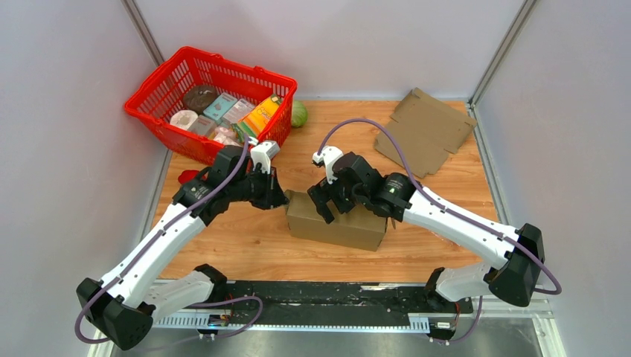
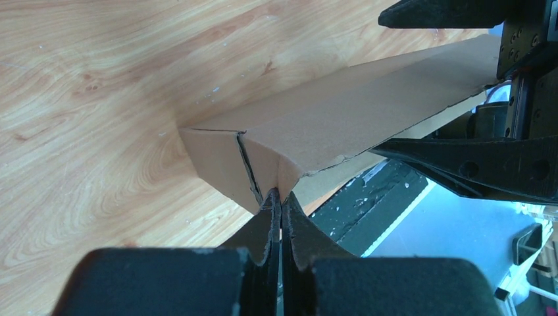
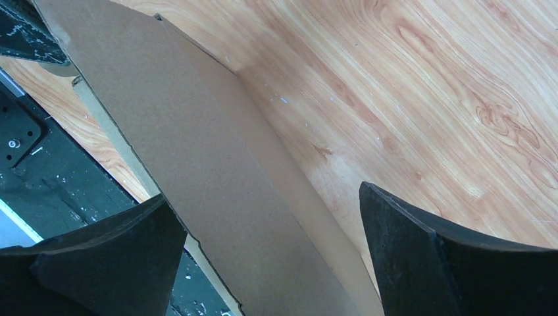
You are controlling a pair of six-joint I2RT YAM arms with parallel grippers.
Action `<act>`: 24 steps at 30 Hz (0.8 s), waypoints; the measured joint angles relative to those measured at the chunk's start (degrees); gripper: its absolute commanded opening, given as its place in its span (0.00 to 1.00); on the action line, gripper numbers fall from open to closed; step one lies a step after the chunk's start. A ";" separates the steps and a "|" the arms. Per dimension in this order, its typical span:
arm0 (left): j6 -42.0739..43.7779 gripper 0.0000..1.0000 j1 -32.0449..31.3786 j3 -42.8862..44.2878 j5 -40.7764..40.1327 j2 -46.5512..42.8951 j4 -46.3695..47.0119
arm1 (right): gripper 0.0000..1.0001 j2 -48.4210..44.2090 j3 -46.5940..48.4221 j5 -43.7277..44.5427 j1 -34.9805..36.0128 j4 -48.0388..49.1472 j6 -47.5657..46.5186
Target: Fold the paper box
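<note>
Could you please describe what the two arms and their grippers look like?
The left arm and right arm have white shells with black joints and bases; a thin purple cable runs along each. The left gripper and right gripper are black with tapered fingers.

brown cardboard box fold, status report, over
Left tool shut on end corner of brown cardboard box. Right tool open, astride the box. Red plastic basket and flat cardboard sheet far back, not in the way.

From above, my left gripper (image 1: 281, 199) hides the paper box's (image 1: 350, 227) left end, my right gripper (image 1: 325, 210) hides part of its top, and the basket's (image 1: 153, 79) packets (image 1: 223, 108) are unreadably small.
</note>
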 measured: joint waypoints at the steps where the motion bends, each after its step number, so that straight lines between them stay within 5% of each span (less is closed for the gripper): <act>1: -0.24 0.00 0.02 0.00 -0.02 0.04 0.00 | 1.00 0.00 0.00 0.07 0.00 0.02 -0.04; 24: -3.43 0.00 -0.20 -7.04 -1.77 -4.81 6.29 | 1.00 0.74 0.59 0.96 0.00 0.55 0.33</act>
